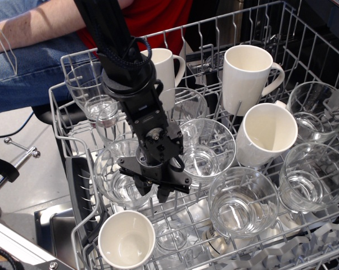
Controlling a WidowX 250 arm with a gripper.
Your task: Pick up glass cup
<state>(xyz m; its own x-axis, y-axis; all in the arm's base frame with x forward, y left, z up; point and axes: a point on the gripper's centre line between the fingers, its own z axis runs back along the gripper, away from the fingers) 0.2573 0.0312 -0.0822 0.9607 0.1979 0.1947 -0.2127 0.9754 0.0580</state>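
The glass cup (117,179) is a clear tumbler standing mouth-up in the front-left part of the dishwasher rack (73,225). My gripper (153,188) hangs from the black arm right over the cup's right rim. One finger sits inside the cup and the other finger (163,194) outside it, with the jaws drawn in on the rim. Several like tumblers stand around it, the nearest (206,149) just to the right and another (236,202) at the front.
White mugs stand at the back (248,76), (161,70), at the right (266,135) and at the front left (126,239). A narrower glass (93,93) stands at the back left. More tumblers (312,180) fill the right side. A person sits behind the rack.
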